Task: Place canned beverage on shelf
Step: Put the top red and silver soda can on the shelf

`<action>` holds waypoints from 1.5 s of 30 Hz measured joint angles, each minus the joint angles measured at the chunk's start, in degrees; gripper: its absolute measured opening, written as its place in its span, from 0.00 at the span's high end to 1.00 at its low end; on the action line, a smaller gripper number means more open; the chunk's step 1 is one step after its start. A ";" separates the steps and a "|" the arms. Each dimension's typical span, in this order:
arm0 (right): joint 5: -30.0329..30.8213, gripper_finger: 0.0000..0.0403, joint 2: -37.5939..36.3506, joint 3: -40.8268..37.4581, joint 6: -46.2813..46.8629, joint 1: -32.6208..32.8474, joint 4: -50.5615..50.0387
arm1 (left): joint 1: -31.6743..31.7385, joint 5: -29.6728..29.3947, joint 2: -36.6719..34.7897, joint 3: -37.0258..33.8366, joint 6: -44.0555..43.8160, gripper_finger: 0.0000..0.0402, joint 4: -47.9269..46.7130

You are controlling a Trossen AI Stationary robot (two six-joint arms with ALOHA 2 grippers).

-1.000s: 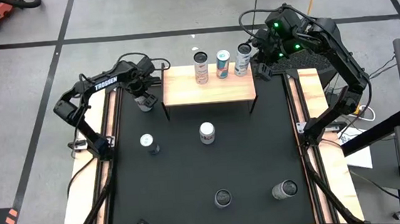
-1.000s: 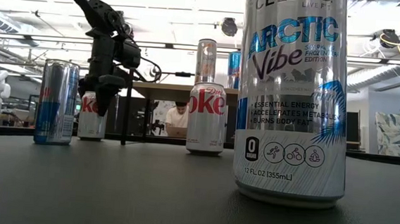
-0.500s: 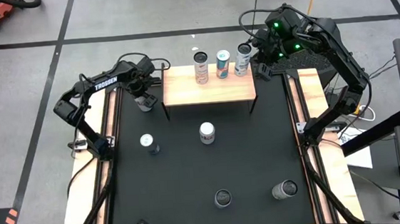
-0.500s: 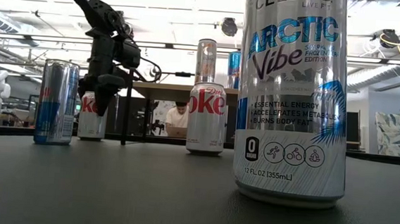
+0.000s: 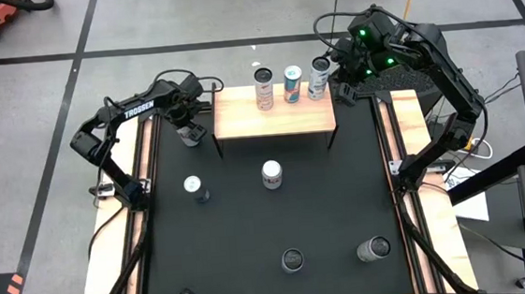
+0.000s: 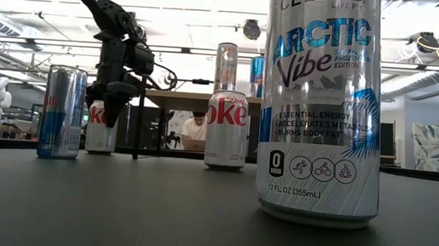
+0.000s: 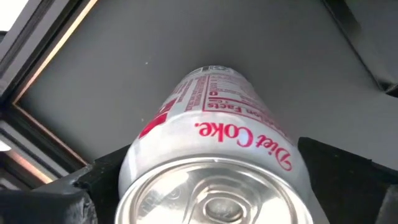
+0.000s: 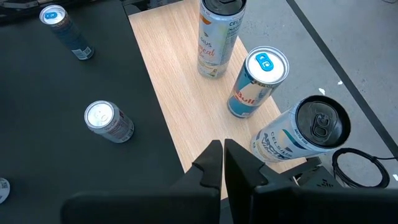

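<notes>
Black tabletop (image 5: pixel 250 223); grey floor beyond. Left claw (image 5: pixel 187 131) open astride Diet Coke can (image 7: pixel 211 168), shelf (image 5: pixel 274 110) beside. Right claw (image 8: pixel 222 163) closed above shelf edge, three cans below.

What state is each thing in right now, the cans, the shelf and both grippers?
left gripper: open around an upright Diet Coke can.
right gripper: shut, empty, above the shelf.
shelf: holds three upright cans along its far edge.
Four other cans: upright on the black mat.
</notes>
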 joint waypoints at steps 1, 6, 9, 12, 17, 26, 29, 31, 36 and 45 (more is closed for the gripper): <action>0.00 1.00 0.00 0.00 -0.01 0.02 0.00 | -0.02 -0.44 0.00 0.00 0.05 0.01 -0.21; 0.00 1.00 0.00 0.00 -0.61 0.02 0.00 | -0.11 -0.93 0.00 0.00 0.53 0.02 -0.42; 0.00 1.00 0.00 0.00 -0.97 0.02 0.00 | -0.11 -0.99 0.00 0.00 0.61 0.05 -0.44; 0.00 1.00 -0.02 0.00 -1.03 0.02 0.02 | -0.07 -0.05 0.00 0.00 0.61 0.13 -0.44; 0.00 1.00 0.00 0.00 -1.03 0.02 0.02 | -0.11 0.96 0.00 0.00 0.54 0.26 -0.55; 0.00 1.00 0.00 0.00 -1.03 0.01 0.00 | -0.09 1.50 -0.26 0.22 0.05 0.26 -1.85; 0.00 1.00 0.00 -0.07 -1.03 0.01 0.09 | -0.44 2.43 -0.52 2.17 -0.33 0.26 -6.09; 0.00 1.00 -0.04 -0.99 -1.03 0.01 0.78 | -0.63 2.40 -0.57 4.10 -1.29 0.26 -8.88; 0.00 1.00 -0.01 -4.56 -1.38 0.02 1.21 | -1.88 2.66 -0.57 9.18 -1.94 0.26 -13.76; 1.74 1.00 0.04 -11.63 -2.72 0.02 4.40 | -4.33 2.84 -0.68 21.79 -4.60 0.26 -23.12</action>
